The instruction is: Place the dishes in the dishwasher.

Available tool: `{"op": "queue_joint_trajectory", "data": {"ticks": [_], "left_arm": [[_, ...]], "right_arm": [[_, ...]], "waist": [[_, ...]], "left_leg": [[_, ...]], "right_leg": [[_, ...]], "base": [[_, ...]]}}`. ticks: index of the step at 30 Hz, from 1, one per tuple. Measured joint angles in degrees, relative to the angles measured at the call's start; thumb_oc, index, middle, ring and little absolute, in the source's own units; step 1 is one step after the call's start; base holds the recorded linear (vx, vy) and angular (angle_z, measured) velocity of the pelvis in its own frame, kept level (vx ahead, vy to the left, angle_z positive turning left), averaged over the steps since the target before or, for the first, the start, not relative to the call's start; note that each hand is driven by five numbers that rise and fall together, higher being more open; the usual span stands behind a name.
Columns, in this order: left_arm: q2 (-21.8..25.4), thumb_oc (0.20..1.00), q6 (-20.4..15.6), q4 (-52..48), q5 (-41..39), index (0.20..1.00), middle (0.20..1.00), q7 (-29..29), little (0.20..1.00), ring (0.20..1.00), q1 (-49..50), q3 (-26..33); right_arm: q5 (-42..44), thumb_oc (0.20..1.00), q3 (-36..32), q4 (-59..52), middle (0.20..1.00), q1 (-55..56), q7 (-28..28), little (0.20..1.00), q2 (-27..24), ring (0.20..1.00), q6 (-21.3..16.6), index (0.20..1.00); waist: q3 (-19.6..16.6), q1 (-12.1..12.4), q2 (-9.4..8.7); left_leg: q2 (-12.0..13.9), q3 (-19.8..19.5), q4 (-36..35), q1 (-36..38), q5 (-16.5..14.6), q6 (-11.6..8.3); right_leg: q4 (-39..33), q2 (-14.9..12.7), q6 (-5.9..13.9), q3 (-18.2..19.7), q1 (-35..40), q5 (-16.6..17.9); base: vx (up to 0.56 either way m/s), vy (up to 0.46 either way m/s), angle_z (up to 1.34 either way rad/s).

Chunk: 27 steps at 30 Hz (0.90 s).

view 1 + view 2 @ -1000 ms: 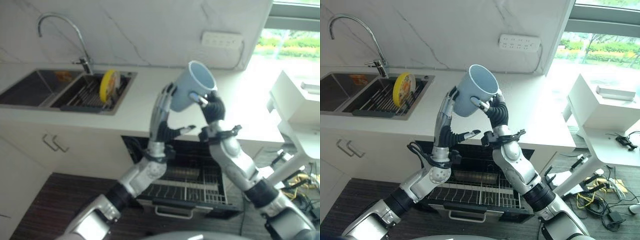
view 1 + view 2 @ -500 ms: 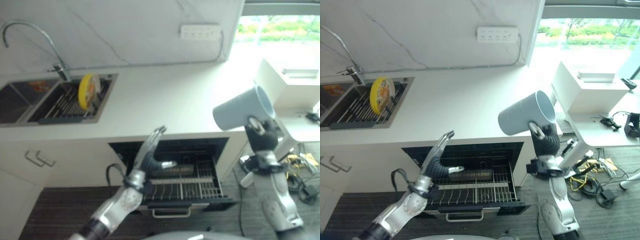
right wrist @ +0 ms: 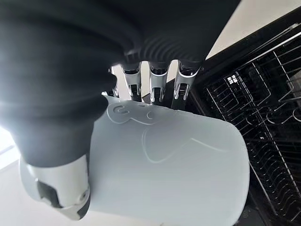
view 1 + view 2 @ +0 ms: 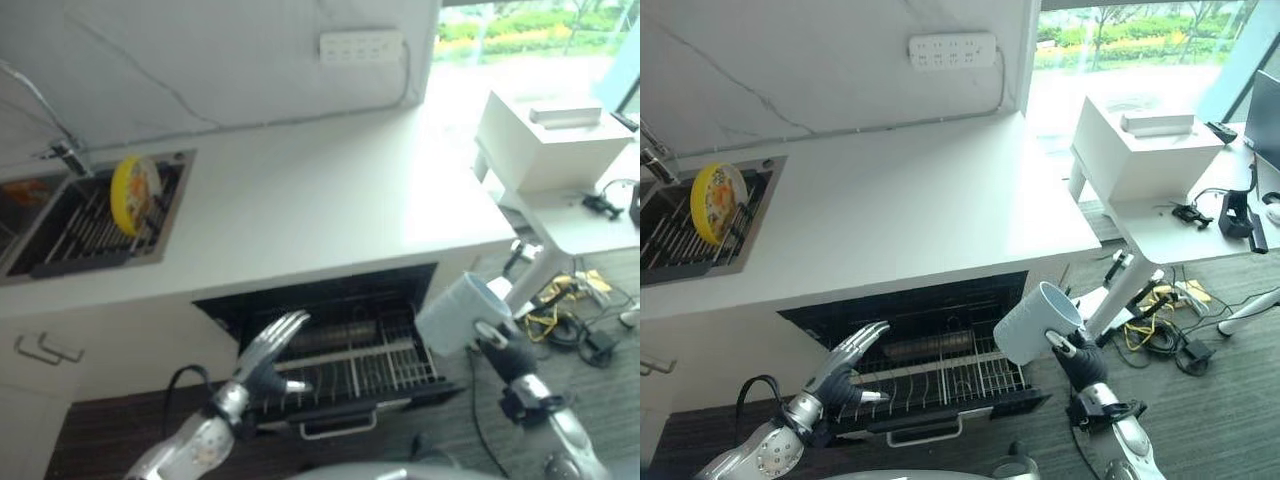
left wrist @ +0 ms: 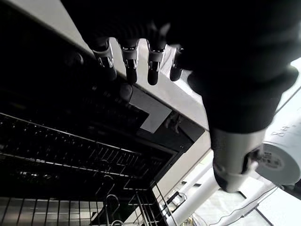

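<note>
the cup [image 4: 1035,322] is gripped by the right hand [image 4: 1076,357], now lowered beside the dishwasher rack [image 4: 940,375]; the left hand [image 4: 843,375] is held open, dropped to the rack's front edge.

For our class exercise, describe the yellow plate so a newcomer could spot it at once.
Start at the white countertop and follow it to the sink at its far left end. In the sink's dark rack a round yellow plate stands on edge, the one brightly coloured thing on that side.

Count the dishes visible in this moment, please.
2: a pale blue cup held in the right hand beside the open dishwasher rack, and a yellow plate upright in the sink. Others may be hidden.
</note>
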Motion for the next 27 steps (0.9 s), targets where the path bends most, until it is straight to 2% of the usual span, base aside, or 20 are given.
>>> {"op": "queue_joint_trajectory", "data": {"ticks": [2,4,8,13,15,19,24,27], "left_arm": [[0.68,1.000,0.24,1.26,2.30,1.000,1.000,-0.77,1.000,1.000,-3.05,-3.82],[0.69,1.000,0.67,1.76,2.33,1.000,1.000,-1.12,1.000,1.000,-4.92,-6.11],[0.62,1.000,0.98,1.63,2.22,1.000,1.000,-2.57,1.000,1.000,-7.94,-7.11],[0.63,1.000,1.26,1.48,2.13,1.000,1.000,-6.64,1.000,1.000,-4.60,-6.84],[0.63,1.000,2.14,1.67,2.13,1.000,1.000,-9.16,1.000,1.000,-4.16,-7.25],[0.62,1.000,3.17,1.22,2.11,1.000,1.000,-11.96,1.000,1.000,-5.42,-9.70],[1.15,1.000,7.36,0.90,2.09,1.000,1.000,-16.80,1.000,1.000,-8.78,-11.44],[4.04,1.000,8.97,-2.11,1.94,1.000,1.000,-19.62,1.000,1.000,-9.48,-11.40]], "right_arm": [[-3.25,0.200,3.40,4.66,0.200,-4.74,-0.37,0.200,-1.53,0.200,-1.09,0.200],[-3.46,0.200,3.46,6.24,0.200,-8.06,-2.37,0.200,-2.20,0.200,-2.99,0.200],[-4.49,0.200,2.97,9.93,0.200,-15.08,-6.40,0.200,-2.25,0.200,-5.44,0.200],[-7.42,0.200,3.08,11.52,0.200,-14.41,-5.56,0.200,-2.58,0.200,-4.85,0.200],[-8.49,0.200,3.22,12.07,0.200,-14.62,-5.17,0.200,-2.63,0.200,-4.39,0.200],[-8.92,0.200,4.73,14.80,0.200,-17.28,-5.27,0.200,-3.60,0.200,-3.23,0.200],[-11.20,0.200,5.32,17.66,0.200,-22.10,-6.26,0.200,-4.47,0.200,-1.22,0.200],[-11.78,0.200,5.35,19.76,0.200,-25.12,-6.86,0.200,-5.35,0.200,-0.41,0.200]], "waist": [[1.19,0.21,1.45],[2.52,0.45,2.98],[5.14,1.83,4.52],[5.89,3.22,4.58],[7.22,3.74,4.74],[8.49,4.59,5.11],[10.51,5.85,5.43],[12.44,6.71,5.87]], "left_leg": [[-0.32,-0.18,0.02,-0.66,0.05,-0.01],[-0.78,-0.28,0.07,-1.91,0.35,0.10],[-0.93,-1.34,0.38,-3.45,1.19,0.42],[-1.00,-2.31,0.37,-2.39,1.20,0.42],[-1.08,-3.04,0.36,-2.95,1.49,0.17],[-1.72,-3.64,0.01,-4.62,1.69,0.30],[-2.20,-5.83,0.39,-5.71,2.55,0.74],[-2.50,-6.31,0.38,-5.94,2.80,0.88]], "right_leg": [[0.00,-0.37,0.19,-0.03,-0.59,0.13],[0.01,-0.77,0.39,-0.05,-1.91,0.60],[0.01,-0.84,0.34,-0.48,-3.03,1.20],[-0.02,-0.93,0.74,-1.80,-1.12,0.57],[-0.01,-1.00,0.69,-2.21,-1.26,0.61],[-0.01,-1.67,0.92,-2.85,-2.22,0.87],[0.01,-2.02,0.83,-5.01,-2.17,1.21],[0.01,-2.29,0.85,-5.41,-2.09,1.20]], "base": [[-0.02,0.075,0.02],[-0.10,0.069,0.04],[-0.02,0.024,0.11],[0.03,-0.005,0.14],[-0.04,0.015,0.14],[-0.03,0.020,0.14],[-0.01,0.008,0.18],[0.01,0.048,0.12]]}}
